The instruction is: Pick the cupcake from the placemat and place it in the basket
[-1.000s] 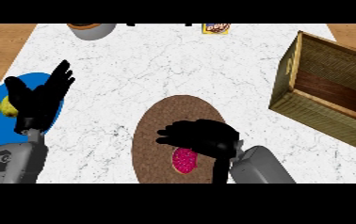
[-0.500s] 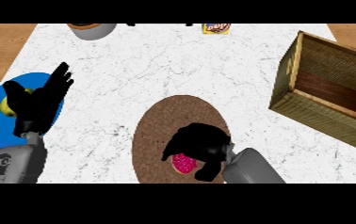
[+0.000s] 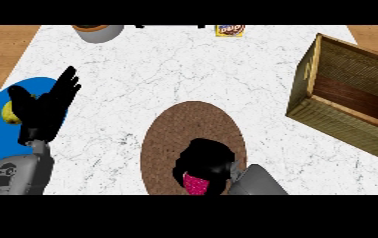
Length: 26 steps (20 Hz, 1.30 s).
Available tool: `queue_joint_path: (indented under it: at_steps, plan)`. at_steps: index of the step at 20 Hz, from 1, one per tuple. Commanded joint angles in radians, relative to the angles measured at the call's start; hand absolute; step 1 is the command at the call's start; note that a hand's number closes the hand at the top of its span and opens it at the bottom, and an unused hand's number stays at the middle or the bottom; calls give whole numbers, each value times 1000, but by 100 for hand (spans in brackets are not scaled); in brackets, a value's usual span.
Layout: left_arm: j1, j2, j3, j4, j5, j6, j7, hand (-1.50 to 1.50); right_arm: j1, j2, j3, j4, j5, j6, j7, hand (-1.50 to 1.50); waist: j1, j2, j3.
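A pink-frosted cupcake (image 3: 196, 183) sits low on the round brown placemat (image 3: 184, 127), near the view's bottom edge. My right hand (image 3: 207, 162) covers it from above, with fingers curled round it, so only its lower pink part shows. The wooden basket (image 3: 347, 94) stands at the right edge of the counter, well apart from the hand. At the left, my left hand (image 3: 48, 109) rests open with fingers pointing up, over a blue plate (image 3: 29, 84).
A yellow fruit (image 3: 10, 113) lies on the blue plate beside the left hand. At the counter's far edge stand a grey bowl (image 3: 100, 32) and a small yellow packet (image 3: 230, 30). White marble lies between the placemat and the basket.
My right hand has pulled back toward the bottom edge and curled round the cupcake, hiding more of it. The left hand has stayed put.
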<state>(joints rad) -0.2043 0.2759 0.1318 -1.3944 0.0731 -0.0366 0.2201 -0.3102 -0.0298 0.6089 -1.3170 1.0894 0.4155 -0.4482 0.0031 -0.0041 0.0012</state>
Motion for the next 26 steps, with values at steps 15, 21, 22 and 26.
queue_joint_path:
  at_steps: [15, 21, 22, 26]
  plan:
    - [58, 18, 36, -13, 16, -16, 5, 0, 417, 30, 41, -523, -267, -437, 885, 150, -40, -14, 0]
    - [23, 30, 42, 6, 5, -9, 11, 0, 373, 30, 285, -829, -104, -631, 1146, 150, -37, -12, -4]
    - [29, 1, 27, 4, -7, 9, -11, 0, 325, 29, 279, -860, -83, -631, 1204, 150, -35, -12, -5]
    - [12, 5, 19, -7, -5, 4, 20, 0, 251, 27, 286, -904, 49, -609, 1361, 150, -30, -13, -5]
